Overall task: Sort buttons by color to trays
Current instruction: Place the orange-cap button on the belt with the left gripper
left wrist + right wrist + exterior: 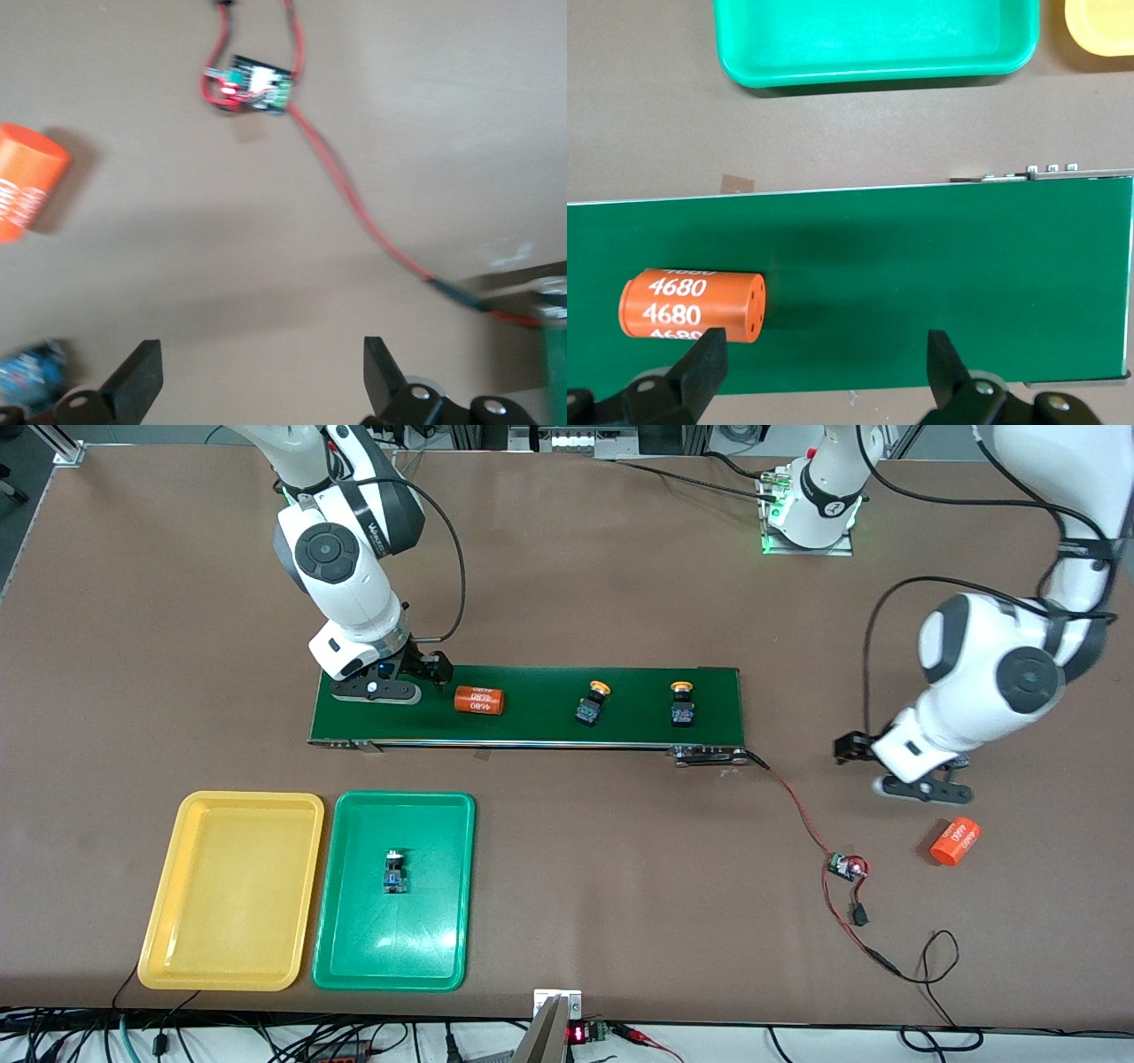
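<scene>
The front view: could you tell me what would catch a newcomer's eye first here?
Probably the long green conveyor belt mid-table, carrying an orange cylinder and two yellow-capped buttons, with the right tool open over its end. Next, the yellow tray and green tray side by side nearer the camera, one button lying in the green one. The left tool hangs open over bare table near a second orange cylinder.

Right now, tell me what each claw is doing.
Left claw: open, holding nothing, over bare table near an orange cylinder.
Right claw: open, holding nothing, over the belt end.
</scene>
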### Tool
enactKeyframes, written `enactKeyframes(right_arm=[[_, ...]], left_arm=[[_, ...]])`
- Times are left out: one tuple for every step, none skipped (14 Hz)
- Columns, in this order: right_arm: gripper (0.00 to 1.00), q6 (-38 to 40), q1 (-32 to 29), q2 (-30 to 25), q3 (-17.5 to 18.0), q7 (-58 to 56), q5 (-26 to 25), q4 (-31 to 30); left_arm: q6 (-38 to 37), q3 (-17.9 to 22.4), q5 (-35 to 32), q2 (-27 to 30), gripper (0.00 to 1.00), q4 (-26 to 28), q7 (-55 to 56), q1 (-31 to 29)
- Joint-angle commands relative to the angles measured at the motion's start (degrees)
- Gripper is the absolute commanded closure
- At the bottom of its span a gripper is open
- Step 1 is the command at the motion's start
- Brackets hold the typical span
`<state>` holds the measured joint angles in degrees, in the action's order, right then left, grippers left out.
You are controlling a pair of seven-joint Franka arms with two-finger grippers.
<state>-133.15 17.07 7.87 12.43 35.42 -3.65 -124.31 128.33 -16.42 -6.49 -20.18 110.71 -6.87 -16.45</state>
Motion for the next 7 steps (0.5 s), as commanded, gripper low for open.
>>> enactKeyframes(right_arm=[[0.00, 1.1, -0.2, -0.7, 0.1, 0.7, 0.0, 0.1], [0.00, 1.1, -0.2, -0.7, 0.1, 1.7, 0.3, 0.1], [0.00, 1.1, -0.1, -0.7, 0.1, 2.5, 0.3, 0.2], [0.00, 0.9, 0.2, -0.3, 0.3, 2.9, 0.3, 0.2], [0.00, 0.7, 0.3, 0.1, 0.3, 2.8, 0.3, 0.5], [0.00, 0.6, 0.4, 1.2, 0.5, 2.8, 0.3, 0.9], [0.00, 0.6, 0.9, 1.7, 0.6, 2.8, 0.3, 1.3]], left_arm=[[-0.4, -0.6, -1.2, -4.9, 0.00, -6.0, -11.3, -4.6], [-0.4, -0.6, -1.3, -6.4, 0.00, -7.8, -13.8, -5.7], [-0.4, -0.6, -1.2, -7.7, 0.00, -8.6, -17.1, -6.5], [-0.4, -0.6, -1.0, -8.9, 0.00, -9.4, -20.9, -7.1], [-0.3, -0.6, -1.0, -10.8, 0.00, -11.4, -24.7, -7.8], [-0.3, -0.6, -1.1, -12.7, 0.00, -13.4, -28.1, -8.3], [-0.3, -0.6, -1.1, -14.2, 0.00, -14.2, -32.1, -8.7]])
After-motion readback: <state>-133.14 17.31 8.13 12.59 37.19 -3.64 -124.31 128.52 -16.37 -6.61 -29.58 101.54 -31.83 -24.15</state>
